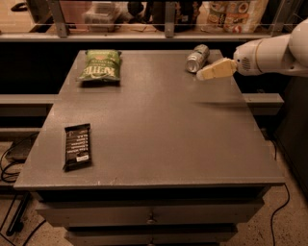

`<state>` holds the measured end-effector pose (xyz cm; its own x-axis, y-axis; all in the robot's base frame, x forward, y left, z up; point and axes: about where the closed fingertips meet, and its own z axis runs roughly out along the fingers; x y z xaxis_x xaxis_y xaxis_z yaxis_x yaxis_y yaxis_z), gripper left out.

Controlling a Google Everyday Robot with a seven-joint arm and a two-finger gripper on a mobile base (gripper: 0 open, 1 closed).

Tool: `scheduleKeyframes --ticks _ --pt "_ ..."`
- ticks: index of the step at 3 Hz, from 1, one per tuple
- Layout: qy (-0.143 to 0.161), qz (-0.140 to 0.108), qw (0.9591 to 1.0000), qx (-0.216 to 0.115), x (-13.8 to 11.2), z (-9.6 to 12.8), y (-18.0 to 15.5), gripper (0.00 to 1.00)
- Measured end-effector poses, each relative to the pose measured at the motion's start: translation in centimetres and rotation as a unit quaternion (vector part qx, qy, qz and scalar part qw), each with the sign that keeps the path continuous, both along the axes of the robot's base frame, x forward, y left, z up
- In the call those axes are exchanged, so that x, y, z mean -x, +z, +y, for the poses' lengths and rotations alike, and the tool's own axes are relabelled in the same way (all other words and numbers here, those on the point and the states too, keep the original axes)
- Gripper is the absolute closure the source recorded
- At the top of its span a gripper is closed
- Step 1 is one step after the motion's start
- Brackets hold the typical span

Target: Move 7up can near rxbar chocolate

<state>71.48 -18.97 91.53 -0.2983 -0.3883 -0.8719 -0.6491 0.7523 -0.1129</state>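
Note:
The 7up can [197, 58] lies on its side at the far right of the grey table [159, 125], its shiny top facing me. The rxbar chocolate [77, 146], a flat black bar with white lettering, lies near the front left corner. My gripper [202, 75] reaches in from the right on a white arm [272, 53]; its cream-coloured fingers point left and hover above the table, just right of and in front of the can. It holds nothing.
A green crinkled chip bag [100, 66] lies at the far left of the table. A shelf with boxes and containers [231, 14] runs behind the table. Drawers [151, 216] sit below the front edge. Cables [14, 163] lie on the floor at left.

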Motion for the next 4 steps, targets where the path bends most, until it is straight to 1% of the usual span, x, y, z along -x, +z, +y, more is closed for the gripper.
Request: scheduleKeyframes --ticks 2,3,4 --pt "-0.038 -0.018 0.999 -0.014 -2.6 0.7 -0.9 0.0" --pt "-0.004 0.005 0.9999 -0.012 -1.2 1.2 -1.0 0.0" --pt "-0.025 0.0 0.9996 -0.013 -2.2 1.2 -1.5 0.0"
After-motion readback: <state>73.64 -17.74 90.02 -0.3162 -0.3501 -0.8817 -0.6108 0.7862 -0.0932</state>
